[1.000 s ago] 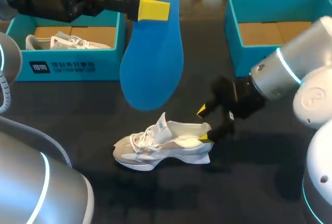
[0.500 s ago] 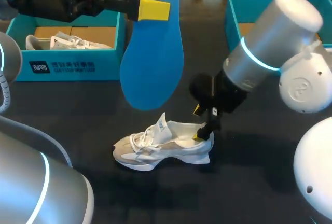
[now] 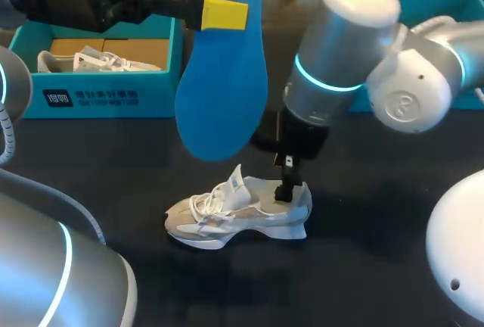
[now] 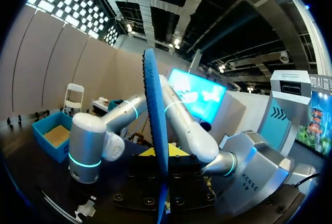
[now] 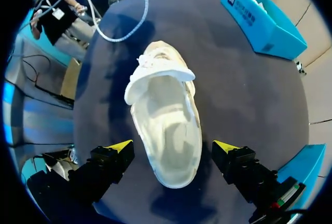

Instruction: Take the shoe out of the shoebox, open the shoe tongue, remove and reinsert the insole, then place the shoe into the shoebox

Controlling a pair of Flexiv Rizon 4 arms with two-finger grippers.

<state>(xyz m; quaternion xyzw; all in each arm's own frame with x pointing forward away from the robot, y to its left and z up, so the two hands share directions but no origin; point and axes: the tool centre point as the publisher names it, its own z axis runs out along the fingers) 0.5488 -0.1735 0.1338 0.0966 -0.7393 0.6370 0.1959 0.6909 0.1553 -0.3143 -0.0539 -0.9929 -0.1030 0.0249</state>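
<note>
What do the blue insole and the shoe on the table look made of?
Insole: probably foam, matte blue, thin and stiff enough to hang flat. Shoe: pale woven or mesh upper with laces, smooth white sole, likely rubber or foam.

White shoe (image 3: pixel 227 217) stands on its sole at mid-table, toe leftward, tongue pulled up, interior bare. Blue insole (image 3: pixel 223 92) hangs above it, broad end down. Teal shoebox (image 3: pixel 98 100), open, sits rear left.

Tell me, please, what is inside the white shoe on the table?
Only bare pale lining shows inside the white shoe; the blue insole is out, held in the left gripper. The toe end is hidden under the raised tongue.
</note>
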